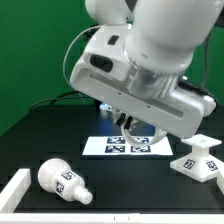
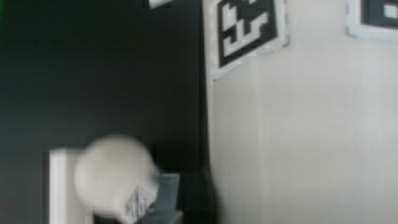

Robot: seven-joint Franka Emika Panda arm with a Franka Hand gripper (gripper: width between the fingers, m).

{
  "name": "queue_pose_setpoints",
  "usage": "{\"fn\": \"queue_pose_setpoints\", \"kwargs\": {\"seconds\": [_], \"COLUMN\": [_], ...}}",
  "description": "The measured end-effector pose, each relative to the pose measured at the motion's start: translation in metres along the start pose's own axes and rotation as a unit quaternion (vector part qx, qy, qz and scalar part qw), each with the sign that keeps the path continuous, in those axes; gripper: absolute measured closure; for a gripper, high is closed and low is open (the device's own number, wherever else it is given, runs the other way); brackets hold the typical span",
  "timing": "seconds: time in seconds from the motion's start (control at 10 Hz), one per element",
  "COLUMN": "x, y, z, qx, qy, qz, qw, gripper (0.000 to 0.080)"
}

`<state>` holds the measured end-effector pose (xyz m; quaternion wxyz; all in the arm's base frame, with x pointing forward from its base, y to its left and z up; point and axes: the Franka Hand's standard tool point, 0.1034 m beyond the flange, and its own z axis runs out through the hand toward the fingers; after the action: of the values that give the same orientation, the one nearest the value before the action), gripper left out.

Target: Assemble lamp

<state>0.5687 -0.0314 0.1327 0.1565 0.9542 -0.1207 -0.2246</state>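
The white bulb lies on its side on the black table at the front of the exterior view's left, round head to the left and tagged end to the right. The small waisted base stands upright at the exterior view's right. The shade is partly in view under my gripper. My gripper hangs low over the marker board, apart from the bulb and the base. Its dark fingers are partly hidden under the hand. The blurred wrist view shows a rounded white shape by a wide white surface with a tag.
A white angled bar lies at the front left corner of the table. The big white arm fills the top middle of the exterior view and hides what lies behind it. Black cables run along the back left.
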Motion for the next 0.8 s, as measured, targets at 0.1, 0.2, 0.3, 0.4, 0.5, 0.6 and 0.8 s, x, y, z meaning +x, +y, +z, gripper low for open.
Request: {"fn": "queue_pose_setpoints", "kwargs": {"seconds": [0.1, 0.2, 0.3, 0.4, 0.5, 0.6, 0.8], "x": [-0.010, -0.020, -0.018, -0.015, -0.018, -0.022, -0.022], "y": [0.007, 0.012, 0.014, 0.018, 0.026, 0.031, 0.028], "z": [-0.004, 0.001, 0.004, 0.005, 0.004, -0.003, 0.001], "qx": [0.026, 0.042, 0.058, 0.069, 0.065, 0.064, 0.066], "qy": [0.041, 0.068, 0.109, 0.152, 0.175, 0.181, 0.177], "qz": [-0.002, -0.007, -0.022, -0.035, -0.034, -0.026, -0.029], "qw": [0.999, 0.997, 0.992, 0.985, 0.982, 0.981, 0.981], "gripper": [0.0752, 0.0752, 0.0752, 0.0752, 0.0752, 0.0752, 0.0752]}}
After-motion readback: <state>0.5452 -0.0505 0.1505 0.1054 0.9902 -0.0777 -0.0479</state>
